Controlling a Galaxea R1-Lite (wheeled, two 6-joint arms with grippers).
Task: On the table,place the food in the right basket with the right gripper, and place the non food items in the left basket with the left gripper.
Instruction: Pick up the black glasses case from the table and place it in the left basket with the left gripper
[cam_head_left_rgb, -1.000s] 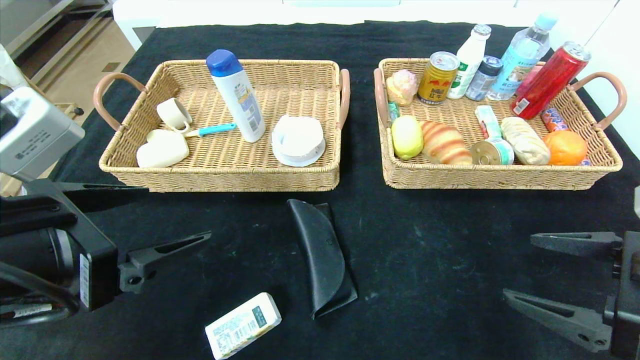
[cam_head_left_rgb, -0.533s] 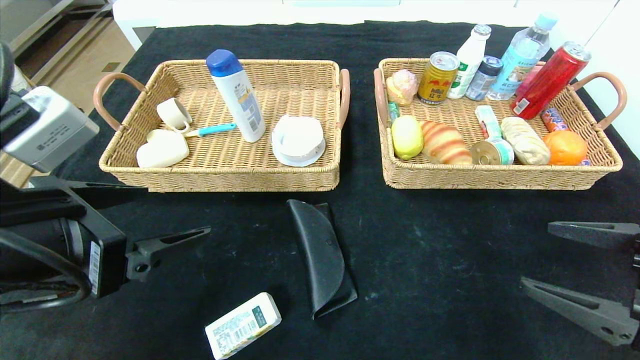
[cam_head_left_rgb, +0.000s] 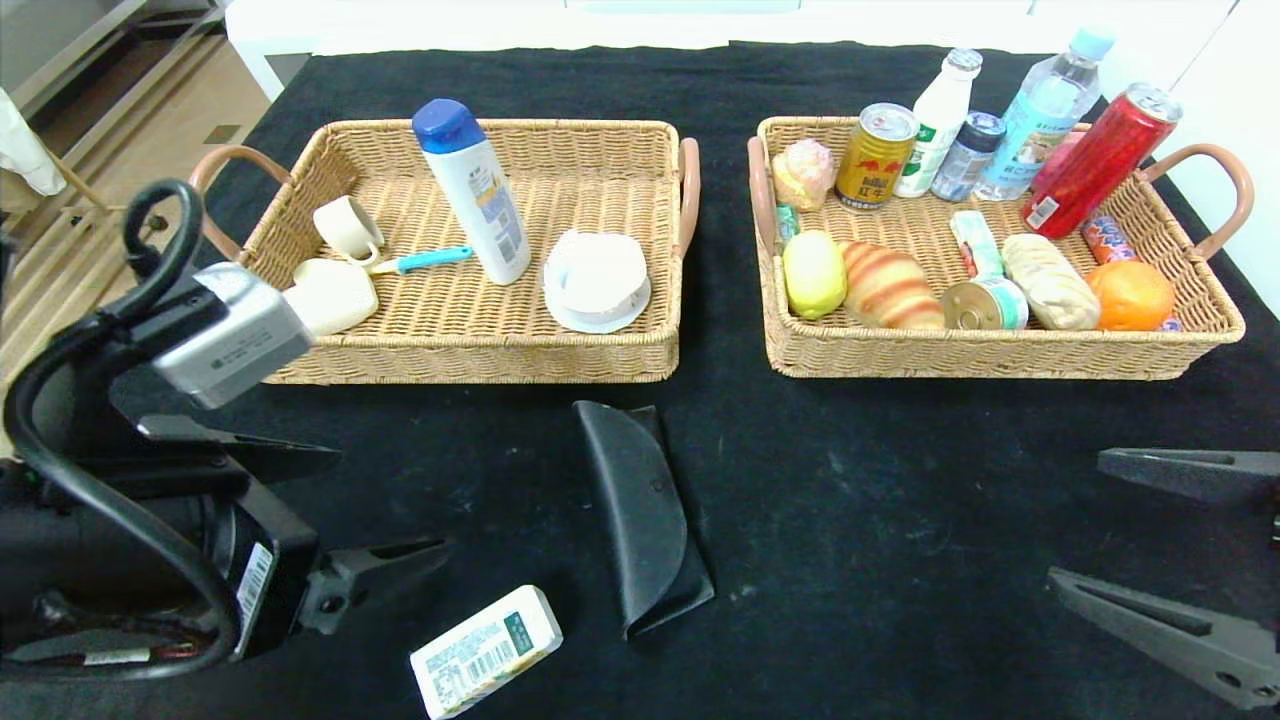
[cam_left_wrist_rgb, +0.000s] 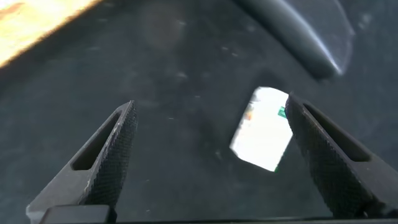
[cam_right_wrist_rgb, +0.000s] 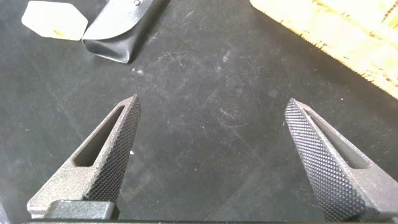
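The white carton with a green label lies on the black cloth near the front edge. The black glasses case lies in the middle, in front of the two baskets. The shampoo bottle stands in the left basket. The lemon and croissant lie in the right basket. My left gripper is open and empty, just left of the carton, which shows by one finger in the left wrist view. My right gripper is open and empty at the front right.
The left basket also holds cream cups, a blue-handled tool and a white round dish. The right basket holds cans, bottles, a bread roll and an orange. Bare black cloth lies between the case and my right gripper.
My left arm has swung right and toward the front, bringing its open gripper closer to the carton. My right gripper has drawn back slightly to the right. The objects have not moved.
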